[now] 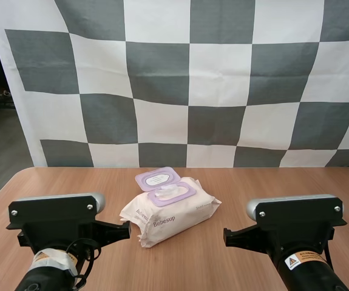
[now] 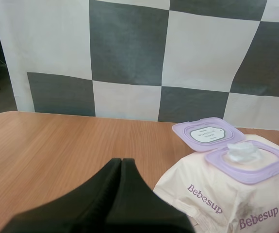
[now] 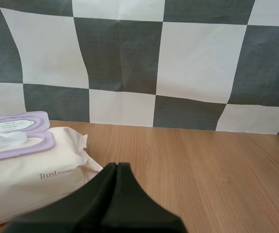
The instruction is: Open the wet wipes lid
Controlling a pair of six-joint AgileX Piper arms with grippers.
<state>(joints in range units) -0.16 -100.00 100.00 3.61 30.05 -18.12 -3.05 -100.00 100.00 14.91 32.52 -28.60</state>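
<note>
Left end effector [image 2: 121, 162] closed, empty, beside the wipes pack [image 2: 226, 196]. Right end effector [image 3: 117, 167] closed, empty, near pack. Pack mid-table [image 1: 59, 182], lid [image 1: 157, 179] open, wipe [image 1: 168, 190] poking out.

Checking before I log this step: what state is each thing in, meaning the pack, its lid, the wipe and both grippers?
wet wipes pack: lying flat, opening side up.
lid: open, flipped back.
wipe: poking up through the opening.
left gripper: shut on nothing.
right gripper: shut on nothing.
</note>
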